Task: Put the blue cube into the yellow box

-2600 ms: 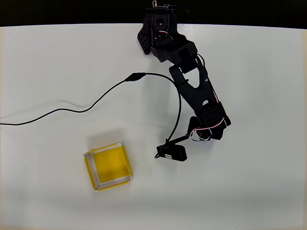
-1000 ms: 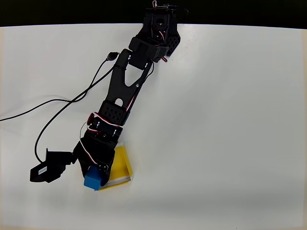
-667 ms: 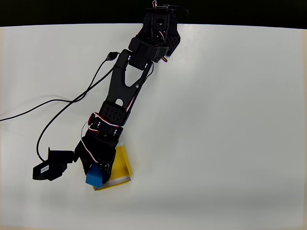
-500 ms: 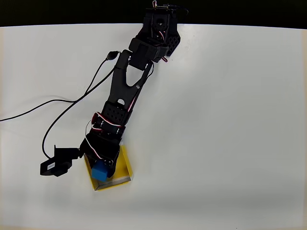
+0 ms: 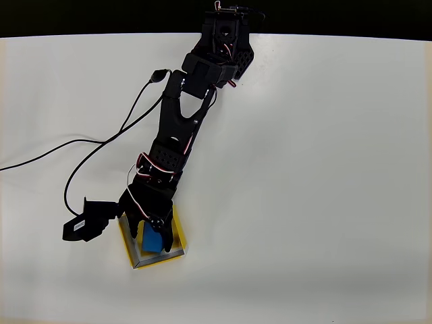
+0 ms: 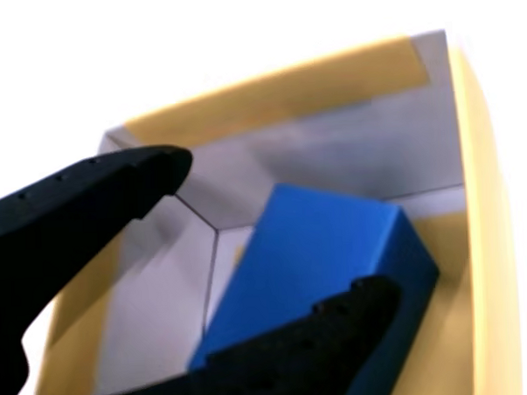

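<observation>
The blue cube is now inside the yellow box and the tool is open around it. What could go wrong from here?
1. In the wrist view one finger lies against the blue cube; lifting away may drag or tip it.
2. The tool sits within the yellow box, so a sideways retreat could catch a wall and shift it.
3. The black camera module hangs beside the box and might bump it.

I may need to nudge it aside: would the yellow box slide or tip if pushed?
The yellow box looks shallow and thin-walled, so it is probably light and would slide on the smooth white table. Being low and wide, it seems unlikely to tip.
</observation>
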